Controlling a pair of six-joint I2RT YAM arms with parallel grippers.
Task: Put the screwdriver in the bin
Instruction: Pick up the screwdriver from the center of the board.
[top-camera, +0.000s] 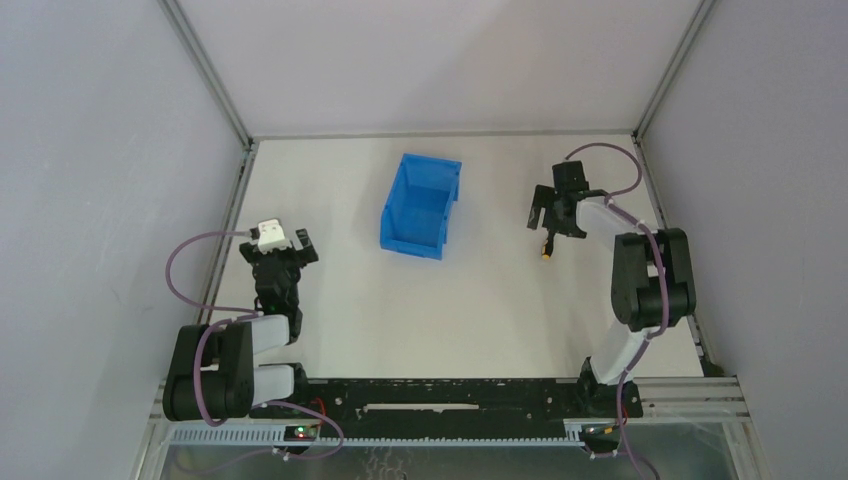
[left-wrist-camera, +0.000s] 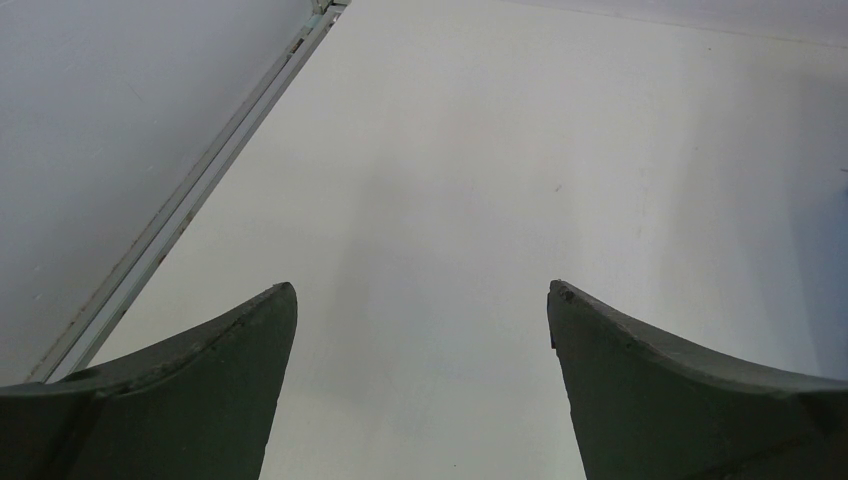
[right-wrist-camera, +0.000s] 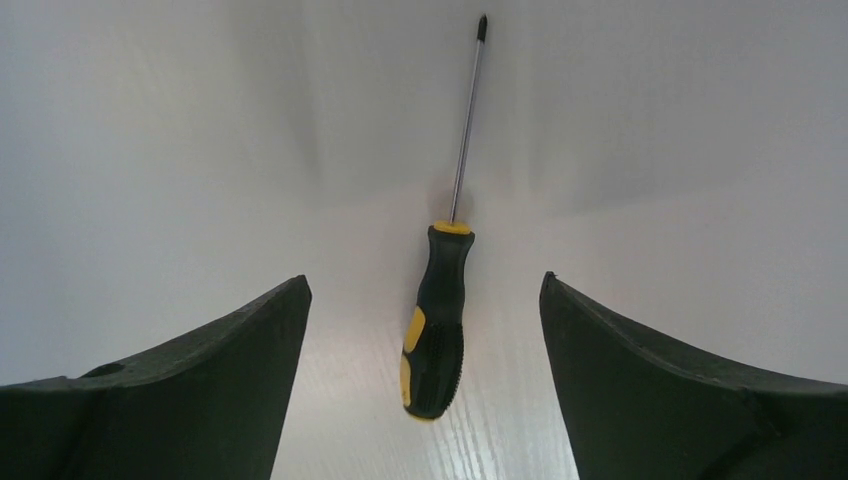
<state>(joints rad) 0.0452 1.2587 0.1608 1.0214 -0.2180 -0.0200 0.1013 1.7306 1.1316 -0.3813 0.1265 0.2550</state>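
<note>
Top view: the bin (top-camera: 420, 205) stands on the table (top-camera: 480, 310). The screwdriver (top-camera: 547, 252) lies to the right of it, well apart, under the right gripper (top-camera: 548, 228).
Left wrist view: the left gripper (left-wrist-camera: 422, 295) is spread wide, holding nothing.
Right wrist view: jaws are wide. The screwdriver lies between the fingers, touching neither.

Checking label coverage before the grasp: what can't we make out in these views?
- Top external: the screwdriver is tiny. Only its handle end shows, and the shaft is hidden under the right hand.
- Right wrist: the blue bin is out of frame, and the hand's height above the table cannot be judged.
- Left wrist: the left hand, the table surface, a wall and a metal rail show. The screwdriver and bin lie outside the frame.
</note>
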